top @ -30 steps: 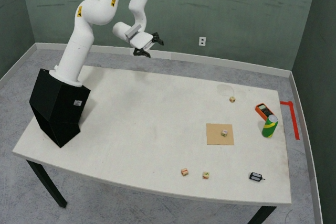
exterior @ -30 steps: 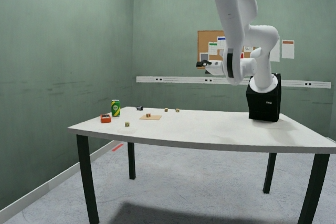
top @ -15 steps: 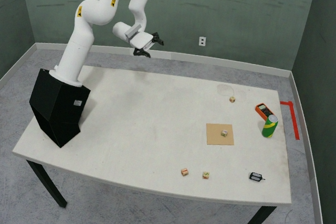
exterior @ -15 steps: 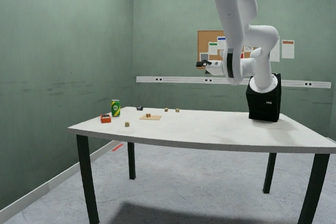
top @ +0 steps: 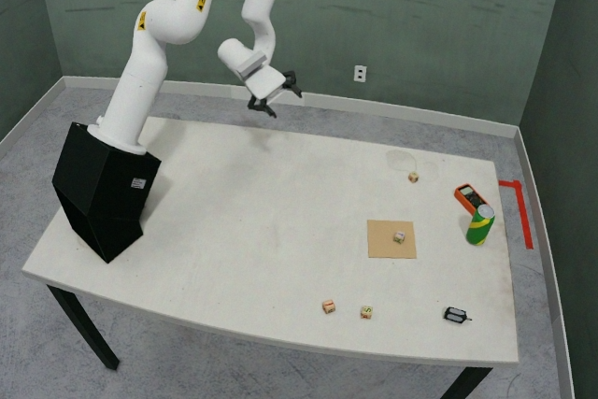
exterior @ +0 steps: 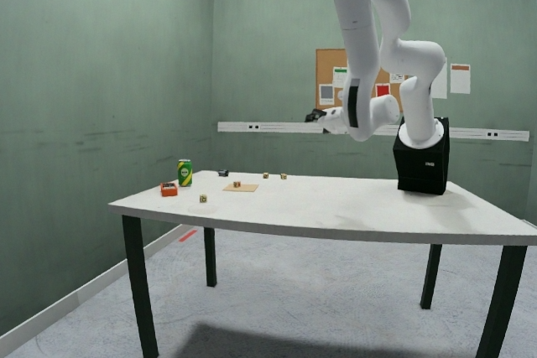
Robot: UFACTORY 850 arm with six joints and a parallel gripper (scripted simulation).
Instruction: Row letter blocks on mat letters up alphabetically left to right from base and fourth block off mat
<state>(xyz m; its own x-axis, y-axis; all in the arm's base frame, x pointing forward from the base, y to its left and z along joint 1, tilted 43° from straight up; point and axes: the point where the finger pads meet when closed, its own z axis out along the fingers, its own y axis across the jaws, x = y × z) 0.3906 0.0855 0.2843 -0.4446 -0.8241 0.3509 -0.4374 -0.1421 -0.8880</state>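
Observation:
A tan square mat [top: 381, 245] [exterior: 247, 188] lies on the white table, right of the middle. One small block [top: 399, 236] [exterior: 237, 184] sits on the mat near its right side. A second block [top: 413, 177] [exterior: 202, 198] lies on the table behind the mat. Two more blocks lie near the front edge: one with a red mark [top: 329, 306] [exterior: 283, 175] and one with a green S [top: 366, 311] [exterior: 265, 175]. My gripper [top: 275, 99] [exterior: 313, 116] is open and empty, high in the air above the table's back edge, far from all the blocks.
A green and yellow can [top: 479, 224] [exterior: 185, 172] and an orange meter [top: 470, 198] [exterior: 169, 189] stand at the table's right end. A small black clip [top: 454, 315] [exterior: 223, 172] lies near the front right corner. The black robot base [top: 104, 187] [exterior: 422, 166] stands at the left.

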